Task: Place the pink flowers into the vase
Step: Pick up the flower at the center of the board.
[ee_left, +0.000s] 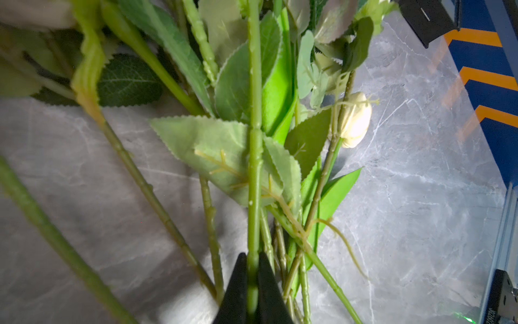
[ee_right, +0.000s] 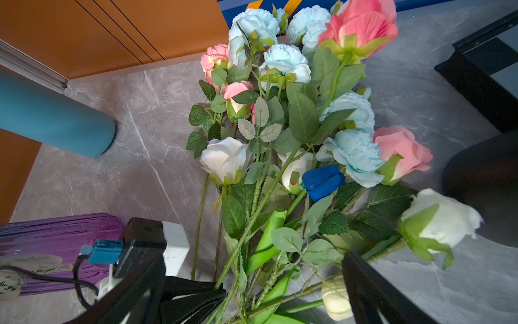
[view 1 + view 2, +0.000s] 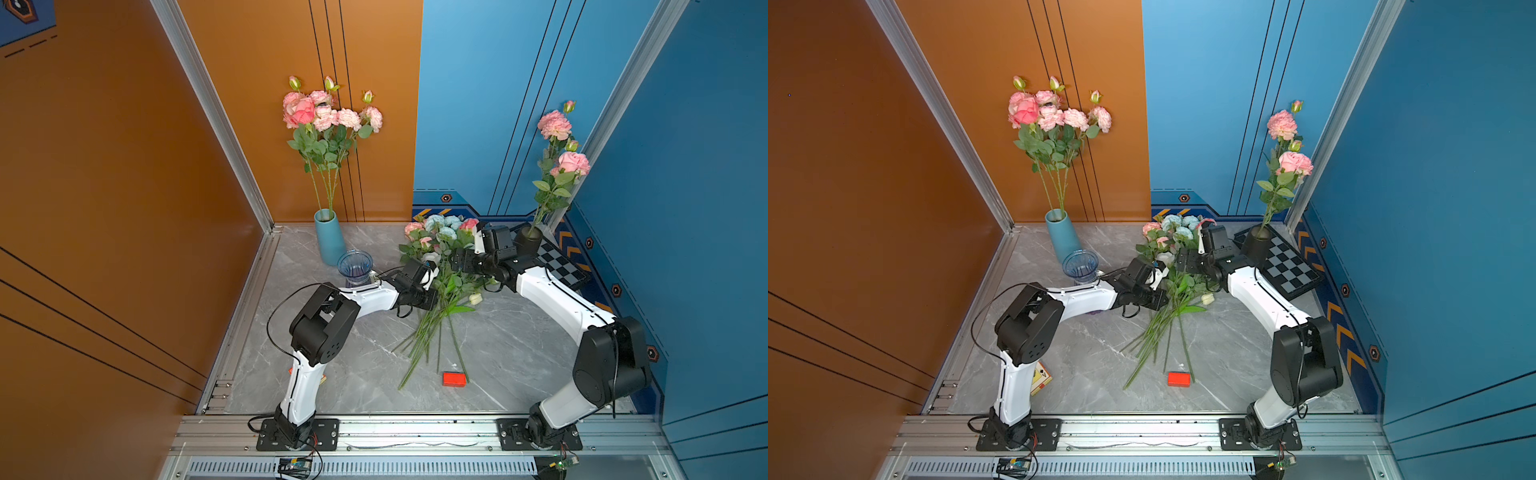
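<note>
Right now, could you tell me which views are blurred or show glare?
Left wrist view: the near stems and upper-corner leaves are soft, and the blue wall mirrors on the glossy table. Right wrist view: the white rose smears. Both top views are sharp.

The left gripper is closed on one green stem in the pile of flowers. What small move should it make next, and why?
Probably a slow lift straight up. The left gripper is shut on a single green stem that lies on top of other stems and leaves, so raising it gently should free it from the pile. Which flower it carries cannot be told yet.
</note>
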You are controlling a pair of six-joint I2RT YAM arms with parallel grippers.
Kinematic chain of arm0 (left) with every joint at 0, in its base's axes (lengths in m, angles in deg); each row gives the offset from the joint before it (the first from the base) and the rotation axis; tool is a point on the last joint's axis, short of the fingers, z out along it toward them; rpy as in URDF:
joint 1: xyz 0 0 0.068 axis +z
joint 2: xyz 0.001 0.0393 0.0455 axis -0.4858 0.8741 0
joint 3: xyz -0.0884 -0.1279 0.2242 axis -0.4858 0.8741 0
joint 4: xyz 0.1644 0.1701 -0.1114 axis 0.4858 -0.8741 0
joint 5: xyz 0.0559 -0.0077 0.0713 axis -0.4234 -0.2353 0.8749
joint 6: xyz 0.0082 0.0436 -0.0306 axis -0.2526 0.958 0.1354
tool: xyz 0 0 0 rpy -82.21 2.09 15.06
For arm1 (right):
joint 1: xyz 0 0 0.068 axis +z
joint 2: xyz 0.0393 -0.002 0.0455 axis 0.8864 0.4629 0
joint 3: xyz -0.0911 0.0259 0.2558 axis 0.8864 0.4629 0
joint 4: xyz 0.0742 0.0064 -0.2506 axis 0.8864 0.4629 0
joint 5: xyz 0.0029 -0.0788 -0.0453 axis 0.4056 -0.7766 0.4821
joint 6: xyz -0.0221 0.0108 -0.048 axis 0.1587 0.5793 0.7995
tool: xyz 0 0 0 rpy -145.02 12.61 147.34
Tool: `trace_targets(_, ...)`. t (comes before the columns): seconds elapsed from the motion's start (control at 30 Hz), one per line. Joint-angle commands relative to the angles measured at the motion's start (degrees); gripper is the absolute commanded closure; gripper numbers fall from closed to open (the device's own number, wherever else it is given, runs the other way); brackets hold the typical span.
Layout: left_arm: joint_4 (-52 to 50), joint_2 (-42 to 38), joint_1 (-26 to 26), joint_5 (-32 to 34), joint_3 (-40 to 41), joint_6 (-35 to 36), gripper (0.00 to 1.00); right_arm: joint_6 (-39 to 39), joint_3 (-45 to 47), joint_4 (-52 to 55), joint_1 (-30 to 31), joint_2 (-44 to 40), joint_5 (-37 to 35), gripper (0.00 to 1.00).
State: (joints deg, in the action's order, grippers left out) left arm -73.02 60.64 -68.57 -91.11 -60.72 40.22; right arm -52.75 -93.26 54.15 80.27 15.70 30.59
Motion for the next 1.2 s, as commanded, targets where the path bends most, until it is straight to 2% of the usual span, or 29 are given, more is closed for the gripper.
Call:
trace_targets(0.0,-0.1,-0.7,-0.3,0.4,-1.4,0.5,0.93,-0.6,0.0,1.9,0.1,-0.5,0.9,0.00)
trace_targets(0.3,-0.4,-4.3,0.6,0.2,-0.6,0.4,1.00,-0.8,0.2,1.9,0.3,-0.4,1.4,0.00)
trace_targets(0.67,0.0,-8.5,1.5,-0.8,0.2,0.5,1.00,-2.6,-0.7,1.9,0.3,-0.1,4.3,0.00)
trace_targets(0.97,6.2,-11.8,0.1,0.3,4.0,-1.6,1.00,-5.0,-3.3,1.9,-0.1,1.6,3.8,0.00)
trace_targets(1.17,7.8,-13.5,-1.2,0.8,5.5,-1.8,1.00,-7.3,-7.3,1.0,-0.5,4.9,5.1,0.06)
